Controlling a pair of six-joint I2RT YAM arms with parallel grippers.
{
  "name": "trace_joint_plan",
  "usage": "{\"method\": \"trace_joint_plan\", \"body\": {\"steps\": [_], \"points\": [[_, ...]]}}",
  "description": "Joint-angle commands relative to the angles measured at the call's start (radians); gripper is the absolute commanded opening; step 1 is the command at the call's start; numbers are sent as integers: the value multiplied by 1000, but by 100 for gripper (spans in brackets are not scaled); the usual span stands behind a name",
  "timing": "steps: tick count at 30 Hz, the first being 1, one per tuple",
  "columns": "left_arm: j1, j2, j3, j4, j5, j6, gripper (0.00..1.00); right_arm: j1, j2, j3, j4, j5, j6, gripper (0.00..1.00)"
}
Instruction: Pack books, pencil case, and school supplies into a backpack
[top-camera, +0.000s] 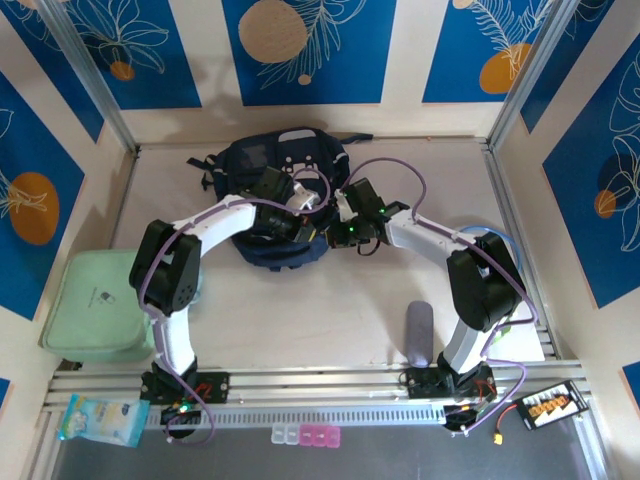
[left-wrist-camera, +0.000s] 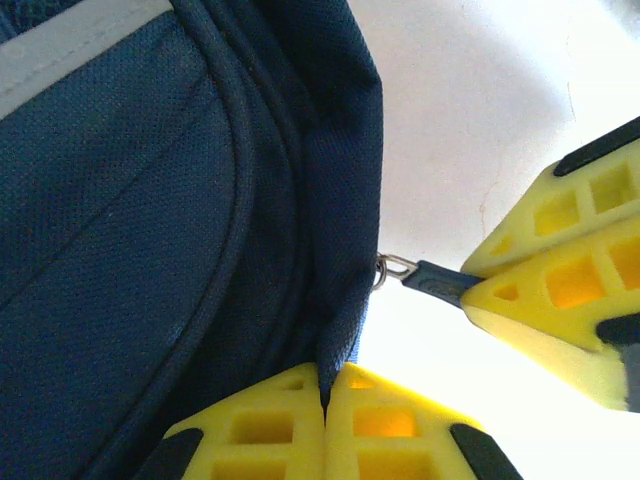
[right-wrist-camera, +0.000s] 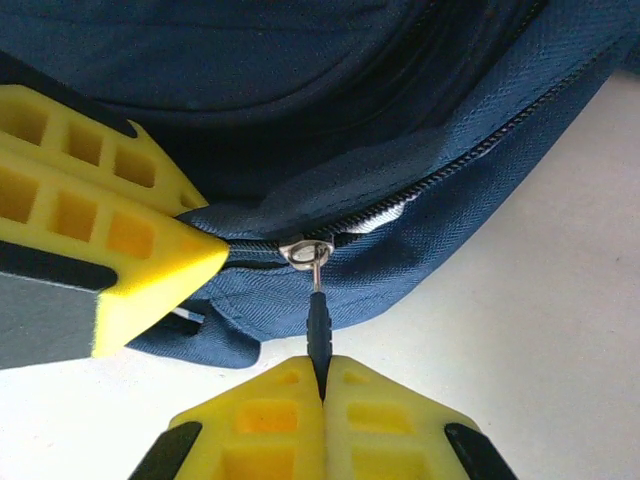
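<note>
Backpack (top-camera: 245, 160) flat, long axis seemingly near-far

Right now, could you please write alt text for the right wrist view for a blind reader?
The right gripper, jaws shut, pinches the dark zipper pull of the navy backpack, which lies on a white table. At left, the left gripper clamps the fabric beside the zipper slider.
</note>
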Motion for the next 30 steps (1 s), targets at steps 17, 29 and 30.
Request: {"method": "trace_joint_plan", "body": {"steps": [17, 29, 30], "points": [[-6, -334, -92, -273, 51, -18, 0, -60, -39, 4, 48, 305, -2, 0], [-6, -356, -78, -221, 36, -52, 0, -85, -174, -142, 165, -131, -64, 30], [-6, -351, -74, -219, 34, -52, 0, -83, -197, -176, 181, -155, -68, 37]]}}
